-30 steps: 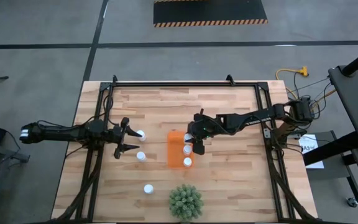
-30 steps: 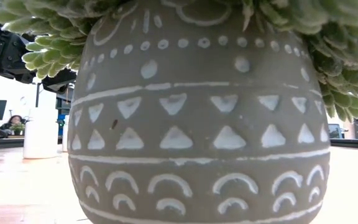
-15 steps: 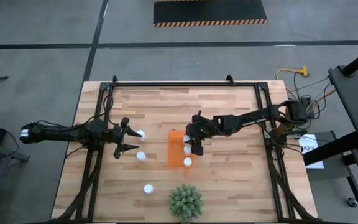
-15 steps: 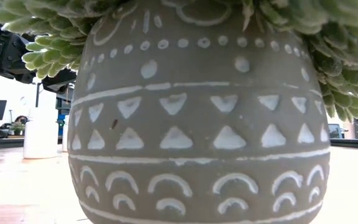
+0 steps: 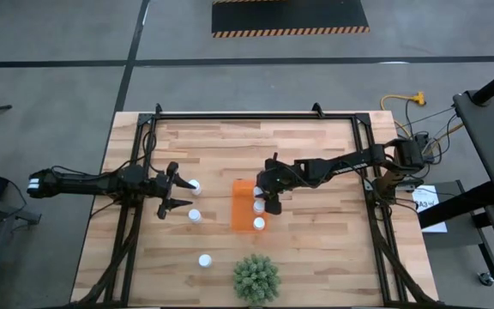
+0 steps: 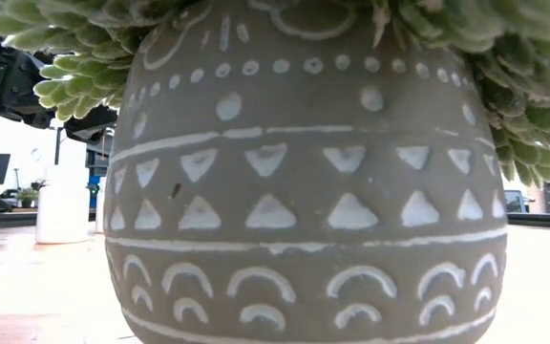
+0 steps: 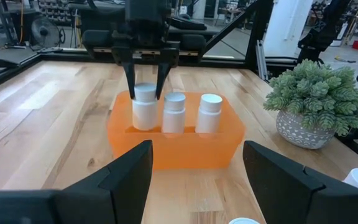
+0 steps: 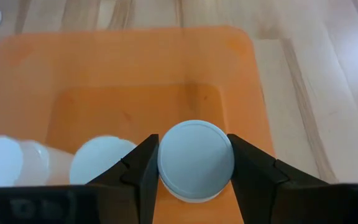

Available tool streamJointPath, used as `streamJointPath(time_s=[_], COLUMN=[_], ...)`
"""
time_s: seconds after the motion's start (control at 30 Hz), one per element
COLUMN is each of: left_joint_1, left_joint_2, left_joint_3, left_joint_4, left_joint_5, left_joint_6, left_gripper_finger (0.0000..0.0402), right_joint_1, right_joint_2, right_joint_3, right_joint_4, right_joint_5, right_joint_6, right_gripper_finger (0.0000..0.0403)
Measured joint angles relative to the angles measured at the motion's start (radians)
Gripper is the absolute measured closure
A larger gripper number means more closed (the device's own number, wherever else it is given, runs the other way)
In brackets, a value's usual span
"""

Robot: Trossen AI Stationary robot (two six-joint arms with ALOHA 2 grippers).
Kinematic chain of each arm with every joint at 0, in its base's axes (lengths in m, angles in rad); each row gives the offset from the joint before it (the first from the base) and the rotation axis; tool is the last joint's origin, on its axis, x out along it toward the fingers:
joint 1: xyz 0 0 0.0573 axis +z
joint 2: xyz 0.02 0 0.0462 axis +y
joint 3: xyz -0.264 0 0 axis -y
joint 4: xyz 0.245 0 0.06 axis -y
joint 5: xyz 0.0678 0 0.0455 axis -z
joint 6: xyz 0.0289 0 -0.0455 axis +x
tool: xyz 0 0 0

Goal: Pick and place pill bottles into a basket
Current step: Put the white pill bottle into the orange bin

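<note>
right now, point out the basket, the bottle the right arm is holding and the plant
basket (image 7: 173,146), left wrist view, front wall
held pill bottle (image 8: 196,160), right wrist view, cap top
plant (image 5: 256,278), high view, middle of the foliage

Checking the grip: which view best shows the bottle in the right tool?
Right wrist view: the held bottle sits capped between the right tool fingers, over the basket. Left wrist view shows it side-on beside two bottles. High view: tiny. Low view: hidden behind the plant pot.

Three white pill bottles (image 7: 174,112) upright in orange basket (image 7: 173,146); three more (image 5: 195,215) standing on table.
</note>
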Motion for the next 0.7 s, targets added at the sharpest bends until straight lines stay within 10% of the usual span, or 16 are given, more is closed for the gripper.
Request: streamJointPath(time_s=[0.7], left_joint_1=[0.0], left_joint_2=[0.0], left_joint_3=[0.0], left_joint_4=[0.0], left_joint_5=[0.0], left_joint_6=[0.0], left_gripper_finger=[0.0168], right_joint_1=[-0.029], right_joint_2=[0.0], right_joint_3=[0.0], right_joint_4=[-0.033], right_joint_5=[-0.027], right_joint_6=[-0.045], right_gripper_finger=[0.0238])
